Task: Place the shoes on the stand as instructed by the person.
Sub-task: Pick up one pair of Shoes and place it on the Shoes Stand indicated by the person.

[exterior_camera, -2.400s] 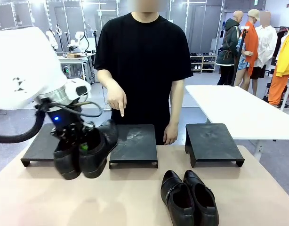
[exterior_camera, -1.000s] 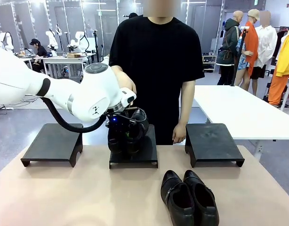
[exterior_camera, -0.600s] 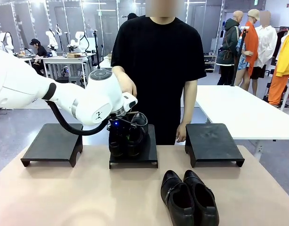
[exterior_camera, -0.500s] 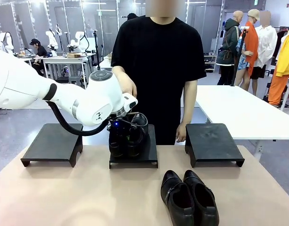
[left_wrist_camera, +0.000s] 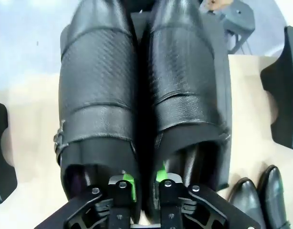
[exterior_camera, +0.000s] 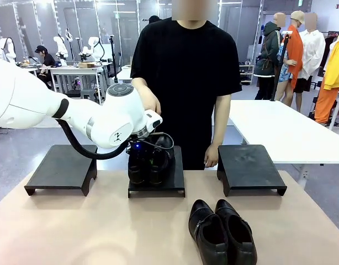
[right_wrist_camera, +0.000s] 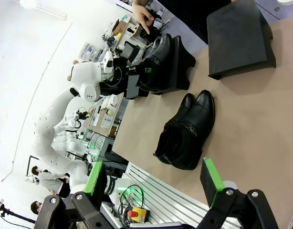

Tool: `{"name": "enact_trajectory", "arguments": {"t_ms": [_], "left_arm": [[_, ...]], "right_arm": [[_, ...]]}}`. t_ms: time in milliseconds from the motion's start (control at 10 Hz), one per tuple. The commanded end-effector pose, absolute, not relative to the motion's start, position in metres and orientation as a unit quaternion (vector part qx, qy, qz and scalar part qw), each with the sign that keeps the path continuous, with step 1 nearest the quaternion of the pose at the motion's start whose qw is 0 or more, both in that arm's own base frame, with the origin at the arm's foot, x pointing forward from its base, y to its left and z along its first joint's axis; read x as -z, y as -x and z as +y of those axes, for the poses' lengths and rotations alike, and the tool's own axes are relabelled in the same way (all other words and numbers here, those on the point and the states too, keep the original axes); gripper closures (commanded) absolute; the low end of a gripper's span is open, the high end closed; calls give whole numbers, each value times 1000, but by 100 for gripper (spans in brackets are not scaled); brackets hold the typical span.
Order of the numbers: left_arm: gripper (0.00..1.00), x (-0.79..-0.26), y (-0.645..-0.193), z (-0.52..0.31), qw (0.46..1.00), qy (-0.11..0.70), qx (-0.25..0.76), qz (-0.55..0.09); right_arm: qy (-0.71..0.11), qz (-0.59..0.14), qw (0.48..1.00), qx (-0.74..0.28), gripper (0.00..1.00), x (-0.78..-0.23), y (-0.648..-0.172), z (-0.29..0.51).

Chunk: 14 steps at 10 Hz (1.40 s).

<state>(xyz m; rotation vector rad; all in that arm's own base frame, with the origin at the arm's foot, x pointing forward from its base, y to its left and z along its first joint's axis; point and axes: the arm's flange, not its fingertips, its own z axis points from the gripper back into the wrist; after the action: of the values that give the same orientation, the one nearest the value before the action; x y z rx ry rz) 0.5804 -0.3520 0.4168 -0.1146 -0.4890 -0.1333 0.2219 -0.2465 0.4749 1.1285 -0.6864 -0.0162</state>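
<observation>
Though the tan table [exterior_camera: 75, 232] is the biggest thing here, the person [exterior_camera: 186, 72] in the black tee comes close, standing at its far side & facing the robot. Next is the white left arm [exterior_camera: 59, 110], which comes in from the robot's left and bends down over the middle stand [exterior_camera: 176, 185]. That stand sits in a row w/ two more low black ones along the far part of the table, the left stand [exterior_camera: 59, 165] and the right stand [exterior_camera: 249, 165], each well apart from it.

One pair of shoes [exterior_camera: 150, 165] stands side by side on the middle stand, toward its left part, heels facing the robot. The other pair [exterior_camera: 222, 232] lies on the table nearer the robot, right of centre, the two shoes touching, toes toward the far side.

The left gripper [left_wrist_camera: 144, 179] has one finger down in each shoe's opening, w/ both inner walls between the green pads [left_wrist_camera: 129, 183]. Can't tell if it's pinching them or standing loose. In its own wrist view the right gripper [right_wrist_camera: 151, 164] hangs above the table on the robot's side, jaws spread wide, nothing between.

One hand [exterior_camera: 150, 99] of the person is up behind the arm's wrist. The other hand [exterior_camera: 212, 156] hangs just beside the right stand.
</observation>
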Motion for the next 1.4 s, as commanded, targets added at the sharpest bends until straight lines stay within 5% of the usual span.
{"name": "enact_trajectory", "arguments": {"t_ms": [0,100,300,400,500,800,1300], "left_arm": [[19,-422,-586,-363,961,59,49,-267],[0,-425,-585,-365,961,64,50,-266],[0,-430,-581,-365,961,69,45,-263],[8,-433,-580,-365,961,68,41,-265],[0,-436,-578,-365,961,70,39,-266],[0,-451,-554,-360,966,55,115,-224],[0,-441,-579,-363,962,73,53,-259]], "right_arm": [[-524,-329,785,-1,0,-476,-222,-247],[-524,-329,785,-1,0,-476,-222,-247],[-524,-329,785,-1,0,-476,-222,-247],[-524,-329,785,-1,0,-476,-222,-247],[-524,-329,785,-1,0,-476,-222,-247],[-524,-329,785,-1,0,-476,-222,-247],[-524,-329,785,-1,0,-476,-222,-247]]}}
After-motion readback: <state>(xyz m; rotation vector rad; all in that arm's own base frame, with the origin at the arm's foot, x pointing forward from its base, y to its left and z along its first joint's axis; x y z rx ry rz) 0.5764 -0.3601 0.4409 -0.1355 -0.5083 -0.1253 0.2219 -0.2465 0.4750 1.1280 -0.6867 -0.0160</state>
